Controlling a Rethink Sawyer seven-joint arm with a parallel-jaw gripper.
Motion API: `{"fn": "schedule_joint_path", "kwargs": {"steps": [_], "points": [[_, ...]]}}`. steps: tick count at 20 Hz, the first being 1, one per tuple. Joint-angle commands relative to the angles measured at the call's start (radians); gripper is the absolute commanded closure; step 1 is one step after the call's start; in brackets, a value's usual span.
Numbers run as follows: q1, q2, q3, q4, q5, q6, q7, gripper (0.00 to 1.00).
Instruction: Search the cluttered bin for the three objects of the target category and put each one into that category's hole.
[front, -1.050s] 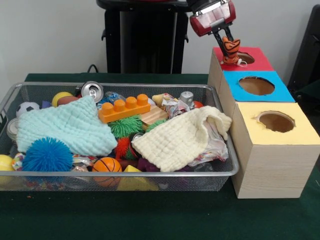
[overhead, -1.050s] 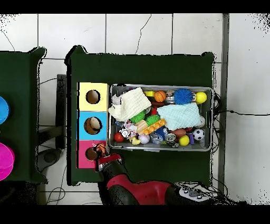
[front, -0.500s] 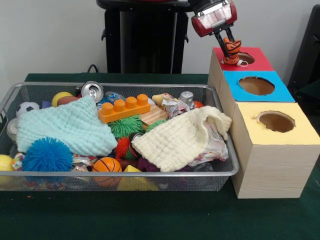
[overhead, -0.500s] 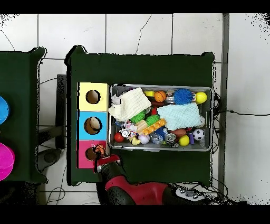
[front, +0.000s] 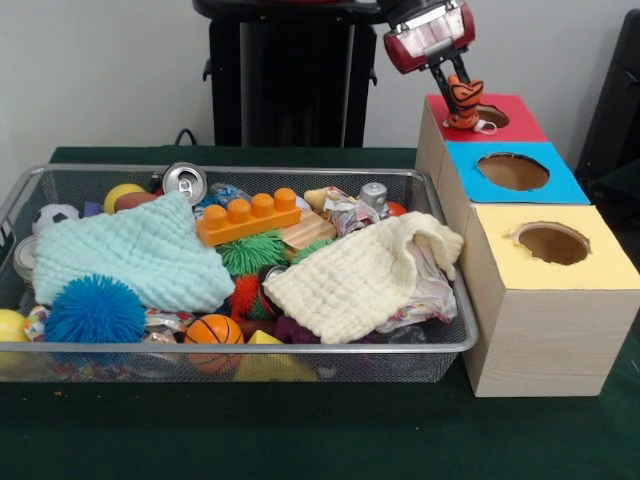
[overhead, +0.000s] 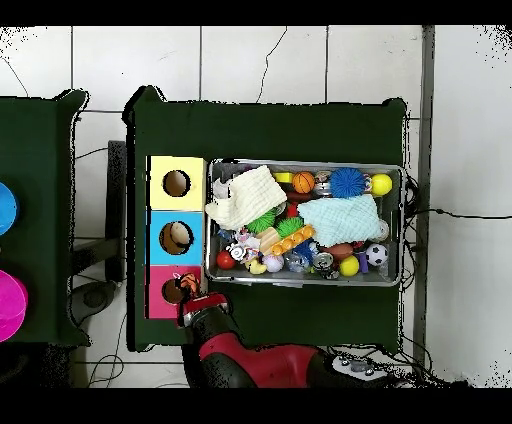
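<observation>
My gripper (front: 452, 82) hangs over the red-topped box (front: 520, 125) at the back right, shut on a small orange striped toy animal (front: 462, 100). The toy's base touches the red top at the left rim of the round hole (front: 492, 117). In the overhead view the gripper (overhead: 191, 293) and the toy (overhead: 187, 281) sit at the red box's hole (overhead: 173, 291). The wire bin (front: 330, 350) holds a mint cloth (front: 130, 250), a cream cloth (front: 360, 275), an orange brick (front: 248, 217), several balls, cans and spiky toys.
A blue-topped box (front: 512, 170) and a yellow-topped box (front: 553, 243), each with a round hole, stand in a row in front of the red one, right of the bin. Something pale lies inside the blue box's hole (overhead: 176, 237). Green cloth covers the table (front: 300, 430).
The gripper's red head has shifted very slightly to the right. The striped toy stays at the red hole's rim. Nothing in the bin has moved.
</observation>
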Motion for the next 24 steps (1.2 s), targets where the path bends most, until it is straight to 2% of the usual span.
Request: {"fn": "schedule_joint_path", "kwargs": {"steps": [1,11,15,24], "points": [[0.013,0.018,-0.005,-0.064,0.063,-0.043,0.293,1.00],[0.052,0.022,0.003,-0.056,0.062,-0.069,0.300,1.00],[0.049,-0.004,0.005,-0.036,0.070,-0.069,0.309,1.00],[0.049,0.031,-0.002,-0.056,0.062,-0.071,0.312,1.00]]}}
